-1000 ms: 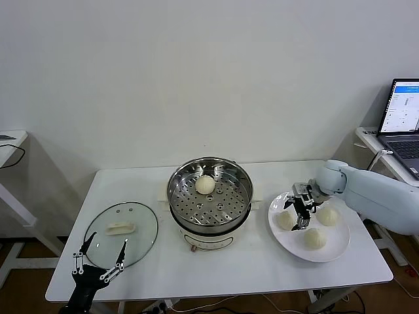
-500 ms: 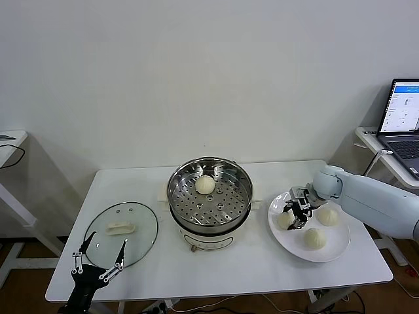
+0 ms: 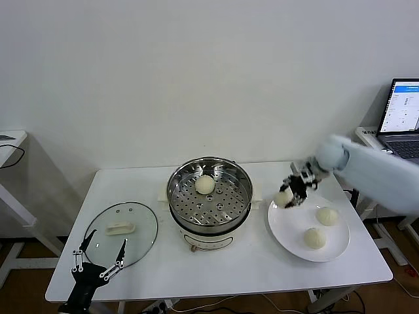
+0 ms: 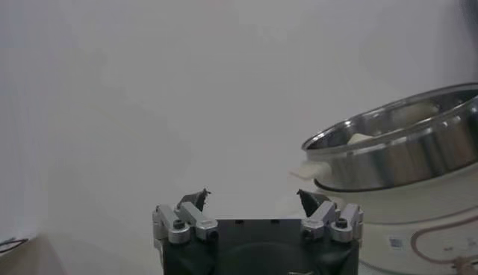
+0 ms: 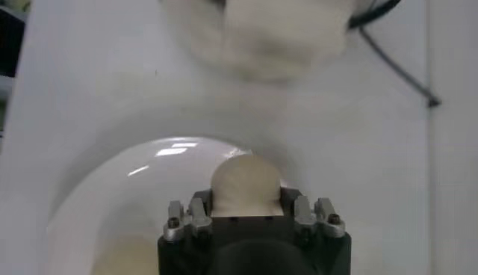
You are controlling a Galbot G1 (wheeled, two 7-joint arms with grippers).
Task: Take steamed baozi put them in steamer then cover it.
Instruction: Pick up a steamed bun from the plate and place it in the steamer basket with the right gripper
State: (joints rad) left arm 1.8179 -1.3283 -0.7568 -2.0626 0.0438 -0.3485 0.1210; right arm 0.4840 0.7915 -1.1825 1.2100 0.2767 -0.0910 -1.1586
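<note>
Head view, centre right: the right gripper [image 3: 292,190] is clamped on a small round white dough bun [image 3: 284,197], held in the air above the upper left rim of a flat round white plate [image 3: 291,232]. Two more white buns rest on that plate, one at its upper right [image 3: 327,216] and one lower down [image 3: 315,238]. A fourth bun [image 3: 205,184] sits on the perforated tray inside the round shiny stainless-steel steamer on its cream-white base [image 3: 209,196], at the middle of the white table [image 3: 229,268]. The steamer stands uncovered; its round clear glass lid with a cream-white bar handle [image 3: 122,233] lies flat on the table at lower left, well apart from the pot. At the bottom left corner the left gripper [image 3: 100,260] hangs by the table's front edge, its fingers spread wide with nothing between them, just below the lid. An open grey laptop [image 3: 400,120] stands on a side desk at the right edge. From the right wrist camera, the gripped bun [image 5: 246,184] fills the space between the closed fingers, above the plate [image 5: 119,194].
</note>
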